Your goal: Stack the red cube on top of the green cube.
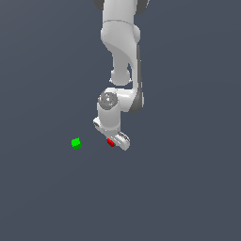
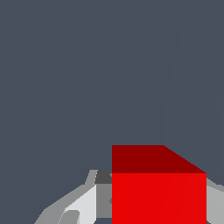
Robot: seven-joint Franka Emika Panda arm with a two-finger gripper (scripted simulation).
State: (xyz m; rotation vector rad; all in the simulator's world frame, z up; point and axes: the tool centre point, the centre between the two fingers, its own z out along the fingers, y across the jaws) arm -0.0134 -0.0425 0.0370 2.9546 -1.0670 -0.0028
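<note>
The white parallel gripper (image 1: 113,140) is clamped on the small bright red cube (image 1: 111,142). Step in hand: transport. The small bright green cube (image 1: 76,143) lies at 9 o'clock, well apart; the next move requires centring above it

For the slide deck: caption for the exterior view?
Gripper holding red cube, green cube apart toward the view's left.

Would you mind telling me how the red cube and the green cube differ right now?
The red cube is red and sits between the gripper fingers; the green cube is green and lies free, apart from the gripper, toward the exterior view's left. Only the red cube shows in the wrist view. Both look alike in size and shape.
</note>
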